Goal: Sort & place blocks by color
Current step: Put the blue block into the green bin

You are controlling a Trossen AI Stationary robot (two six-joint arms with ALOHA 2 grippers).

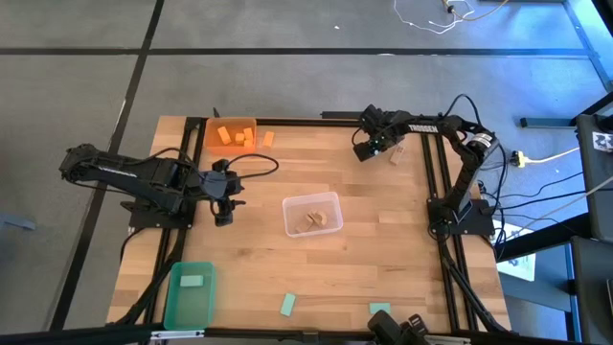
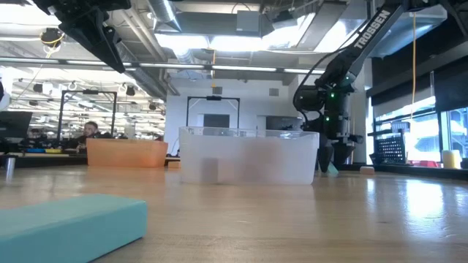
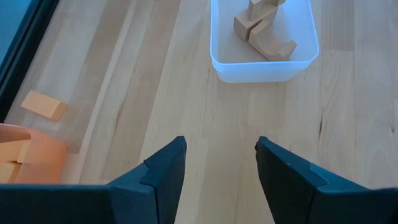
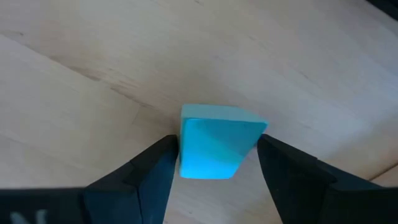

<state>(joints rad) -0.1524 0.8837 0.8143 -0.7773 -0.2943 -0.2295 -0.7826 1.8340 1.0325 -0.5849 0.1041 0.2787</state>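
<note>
A mint green block (image 4: 217, 146) rests on the wooden table near its far right corner. My right gripper (image 4: 217, 165) points down over it, open. One finger stands on each side of the block, and I see no grip. In the high view my right gripper (image 1: 369, 149) hides this block. My left gripper (image 1: 222, 216) hangs open above the table's left side with nothing between its fingers (image 3: 168, 168). Two more mint green blocks (image 1: 287, 305) (image 1: 380, 309) lie near the front edge. One orange block (image 1: 268, 139) lies beside the orange bin.
The orange bin (image 1: 230, 132) with orange blocks stands at the far left. The clear bin (image 1: 312, 213) with tan blocks stands mid-table. The green bin (image 1: 190, 292) at the near left holds one green block. A tan block (image 1: 395, 153) lies just right of my right gripper.
</note>
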